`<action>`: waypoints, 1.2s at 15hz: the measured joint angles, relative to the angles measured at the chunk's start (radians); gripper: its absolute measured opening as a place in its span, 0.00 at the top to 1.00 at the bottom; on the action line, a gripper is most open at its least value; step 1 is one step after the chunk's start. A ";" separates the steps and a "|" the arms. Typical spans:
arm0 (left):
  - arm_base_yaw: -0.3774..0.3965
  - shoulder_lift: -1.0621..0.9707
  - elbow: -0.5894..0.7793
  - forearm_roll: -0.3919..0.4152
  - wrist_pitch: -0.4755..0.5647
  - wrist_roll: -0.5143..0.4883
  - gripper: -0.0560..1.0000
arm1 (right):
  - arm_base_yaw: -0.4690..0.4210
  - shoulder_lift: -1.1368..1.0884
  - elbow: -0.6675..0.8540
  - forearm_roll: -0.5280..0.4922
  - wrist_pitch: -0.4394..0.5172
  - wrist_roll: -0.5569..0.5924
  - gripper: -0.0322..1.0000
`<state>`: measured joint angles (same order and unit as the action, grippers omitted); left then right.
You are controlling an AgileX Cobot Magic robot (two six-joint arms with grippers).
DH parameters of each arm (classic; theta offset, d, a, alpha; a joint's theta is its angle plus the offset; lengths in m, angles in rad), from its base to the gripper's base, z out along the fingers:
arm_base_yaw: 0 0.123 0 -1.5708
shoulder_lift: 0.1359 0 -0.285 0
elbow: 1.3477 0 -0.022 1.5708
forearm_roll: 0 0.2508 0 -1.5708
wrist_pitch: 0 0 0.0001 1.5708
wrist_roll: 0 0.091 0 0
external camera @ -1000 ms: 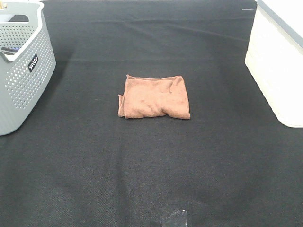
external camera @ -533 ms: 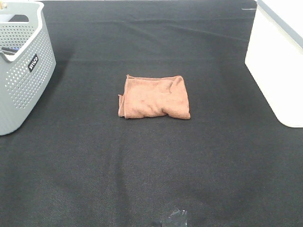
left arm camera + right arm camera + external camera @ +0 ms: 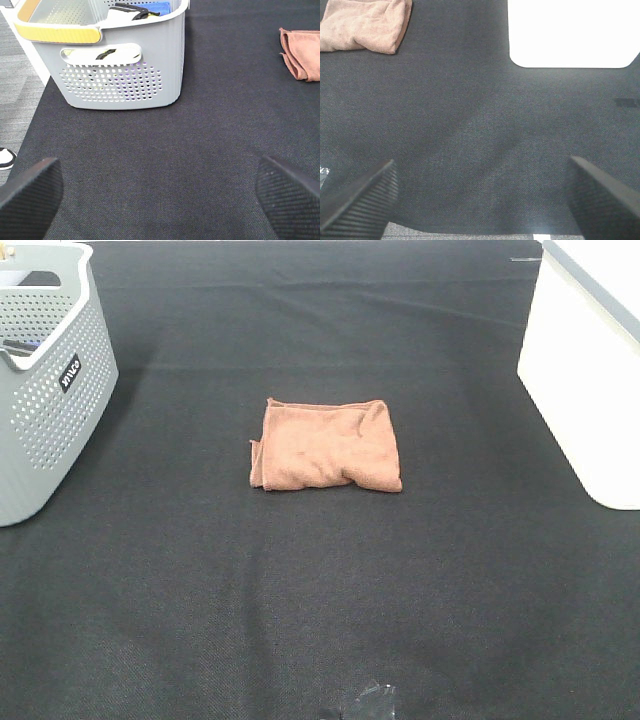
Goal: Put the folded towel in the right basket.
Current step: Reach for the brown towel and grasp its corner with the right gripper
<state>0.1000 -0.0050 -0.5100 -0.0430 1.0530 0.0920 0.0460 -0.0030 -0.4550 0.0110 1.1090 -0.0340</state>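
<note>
Approach is judged not yet begun. From the high camera the folded towel (image 3: 326, 446) is seen lying flat and untouched on the black mat (image 3: 320, 610), and no arm is shown. The white right basket (image 3: 585, 380) stands well to the right of the towel and the grey left basket (image 3: 45, 380) well to its left. Open mat is left on every side of the towel. The pick would best be made by the right arm from above, across a thick folded edge, so that all layers are pinched together and the fold is kept.

In the left wrist view the left gripper (image 3: 160, 200) is shown spread wide, with nothing between its pads (image 3: 30, 195). The grey left basket (image 3: 120, 65) is near it and the towel (image 3: 302, 52) lies well off.

In the right wrist view the right gripper (image 3: 482, 197) is likewise released and empty. The towel (image 3: 365, 25) and the white right basket (image 3: 570, 32) are both seen ahead, well apart, with bare mat between them. The towel should be lifted high enough for the basket's near wall and rim to be cleared before release.
</note>
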 joint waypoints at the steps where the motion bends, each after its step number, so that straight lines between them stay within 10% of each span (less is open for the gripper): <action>1: 0.000 0.000 0.000 0.000 0.000 0.000 0.03 | 0.000 0.000 0.000 0.000 0.000 0.000 0.12; 18: 0.000 0.000 0.000 -0.003 0.000 0.000 0.03 | 0.000 0.000 0.000 0.000 0.000 0.000 0.12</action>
<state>0.1000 -0.0050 -0.5100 -0.0460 1.0530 0.0920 0.0460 -0.0030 -0.4550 0.0110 1.1090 -0.0340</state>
